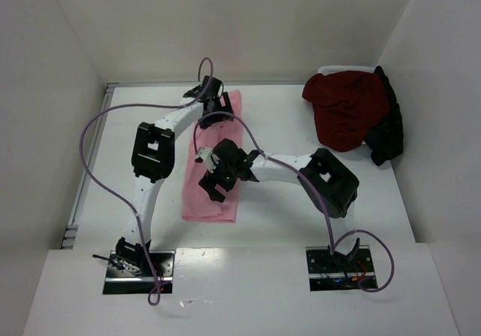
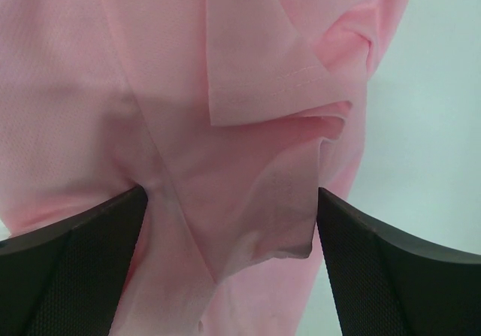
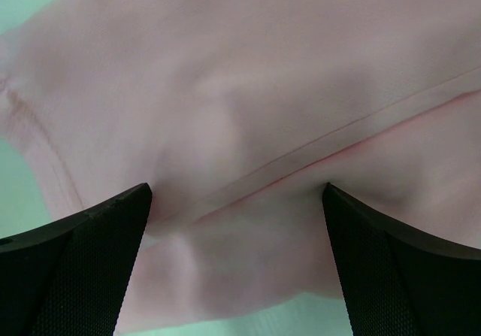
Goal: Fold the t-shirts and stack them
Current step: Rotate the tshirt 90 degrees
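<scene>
Top external: white table [image 1: 113, 163], white walls [image 1: 248, 28] on three sides. Left gripper [image 1: 213, 101] sits over the pink t-shirt's [image 1: 210, 201] far end, fingers spread wide, gripping nothing. Right gripper [image 1: 216, 184] sits over its middle, fingers equally wide. Arms hide the shirt's mid section; cloth contact unclear. Shirt lies as a narrow strip, long axis near-to-far, far end tilted right. Well right of it: heaped maroon t-shirt [image 1: 346, 110], with a black t-shirt [image 1: 387, 129] half hidden behind.

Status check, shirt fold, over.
Left gripper open, right gripper open, both over pink t-shirt. Folded into long strip. Red t-shirt, black t-shirt heaped far right. Nothing blocking.
</scene>
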`<state>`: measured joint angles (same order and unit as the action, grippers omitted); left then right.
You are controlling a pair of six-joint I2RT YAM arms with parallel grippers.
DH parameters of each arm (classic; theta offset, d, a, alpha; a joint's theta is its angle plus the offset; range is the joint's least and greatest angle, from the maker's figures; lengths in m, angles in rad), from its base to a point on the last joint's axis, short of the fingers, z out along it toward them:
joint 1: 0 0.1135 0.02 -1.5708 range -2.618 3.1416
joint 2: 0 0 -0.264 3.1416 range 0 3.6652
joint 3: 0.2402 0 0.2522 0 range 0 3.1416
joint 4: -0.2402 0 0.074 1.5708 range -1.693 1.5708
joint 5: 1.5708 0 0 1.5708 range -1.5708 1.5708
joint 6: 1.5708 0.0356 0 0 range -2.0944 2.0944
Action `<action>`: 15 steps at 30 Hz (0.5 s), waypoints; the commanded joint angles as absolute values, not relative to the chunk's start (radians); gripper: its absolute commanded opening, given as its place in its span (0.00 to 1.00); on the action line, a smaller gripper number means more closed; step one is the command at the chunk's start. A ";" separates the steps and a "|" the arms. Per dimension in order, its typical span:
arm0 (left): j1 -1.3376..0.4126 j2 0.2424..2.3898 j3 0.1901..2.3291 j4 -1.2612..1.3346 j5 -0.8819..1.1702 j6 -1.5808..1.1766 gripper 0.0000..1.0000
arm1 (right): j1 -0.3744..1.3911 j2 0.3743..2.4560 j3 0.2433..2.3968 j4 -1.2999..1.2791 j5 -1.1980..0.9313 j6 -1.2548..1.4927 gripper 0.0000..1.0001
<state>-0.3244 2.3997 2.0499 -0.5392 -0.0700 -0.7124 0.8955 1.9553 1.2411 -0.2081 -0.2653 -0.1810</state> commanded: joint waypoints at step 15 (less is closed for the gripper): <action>-0.295 2.436 2.396 -0.721 -0.041 -0.514 1.00 | 0.934 1.746 1.135 -0.258 -0.250 -0.016 1.00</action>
